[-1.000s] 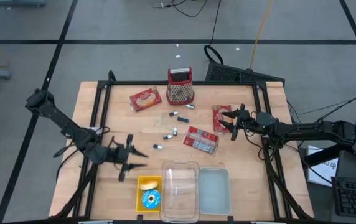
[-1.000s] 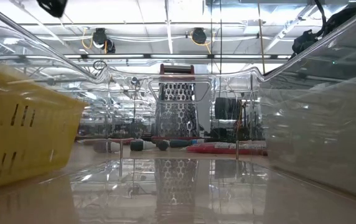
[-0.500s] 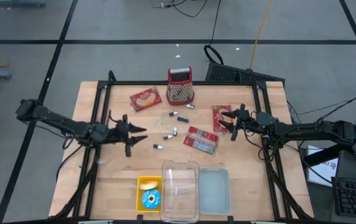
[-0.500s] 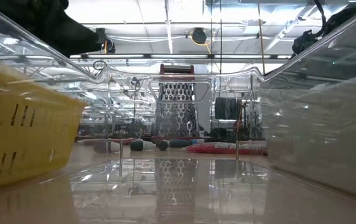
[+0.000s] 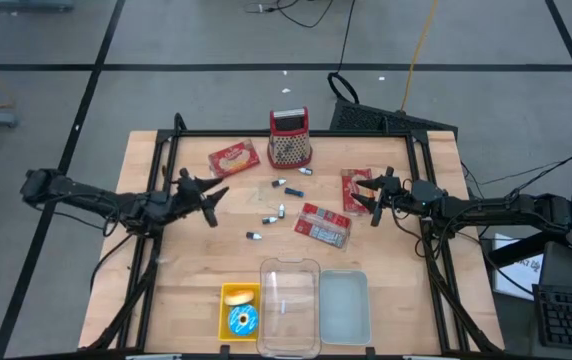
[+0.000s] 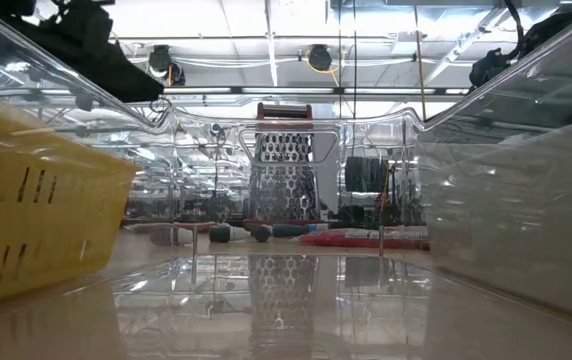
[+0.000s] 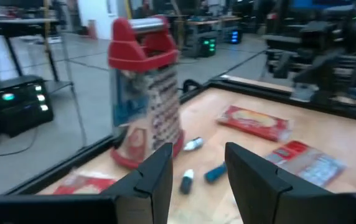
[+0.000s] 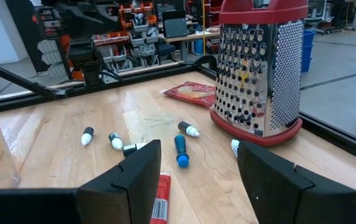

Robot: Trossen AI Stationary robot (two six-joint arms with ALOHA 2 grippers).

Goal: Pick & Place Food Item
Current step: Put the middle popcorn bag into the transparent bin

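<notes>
Three food packets lie flat on the wooden table: a red one (image 5: 234, 158) at the far left, a red one (image 5: 356, 186) at the right, and a paler one (image 5: 323, 225) near the middle. My left gripper (image 5: 209, 196) hovers open over bare wood left of centre, empty; its wrist view (image 7: 196, 180) looks toward the grater (image 7: 144, 93). My right gripper (image 5: 371, 196) is open and still beside the right red packet, touching nothing; in its wrist view (image 8: 196, 177) nothing lies between the fingers. A yellow bin (image 5: 228, 312) at the near edge holds a doughnut (image 5: 243, 320) and a bun (image 5: 237, 296).
A red-topped metal grater (image 5: 289, 137) stands at the far middle. Several small capped tubes (image 5: 274, 211) lie scattered at the centre. A clear container (image 5: 289, 305) and its lid (image 5: 344, 306) sit right of the yellow bin. A black frame rail (image 5: 161, 180) runs along each table side.
My left gripper has travelled from beside the yellow bin toward the table's far edge, swinging its fingers from pointing right to slanting toward the far right. It stays open and empty. Nothing on the table has moved.
</notes>
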